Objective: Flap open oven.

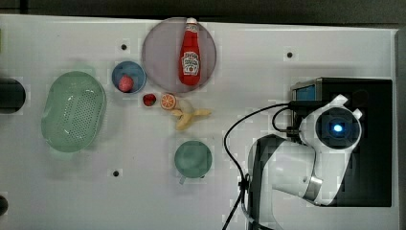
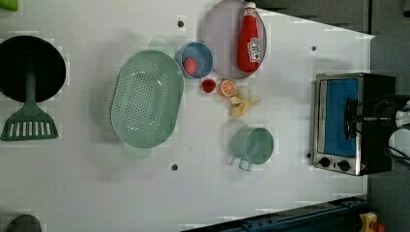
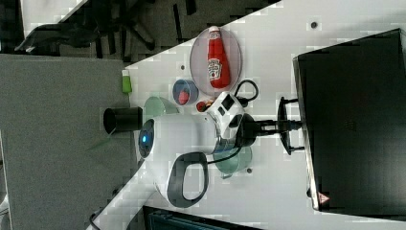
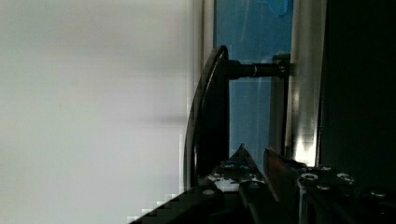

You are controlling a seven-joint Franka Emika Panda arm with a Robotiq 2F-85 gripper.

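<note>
The oven stands at the left view's right end of the table, its blue glass door shut and facing the other objects. Its black top takes up the right view's right side. My gripper points down at the door's dark bar handle. In the wrist view the handle stands off the glass on a post. My gripper sits right beside the bar on the glass side. Its two fingertips stand a narrow gap apart with nothing between them.
A green mug stands closest to the oven door, with a banana and orange half beyond. A ketchup bottle lies on a grey plate. A blue bowl, a green colander and a spatula lie farther off.
</note>
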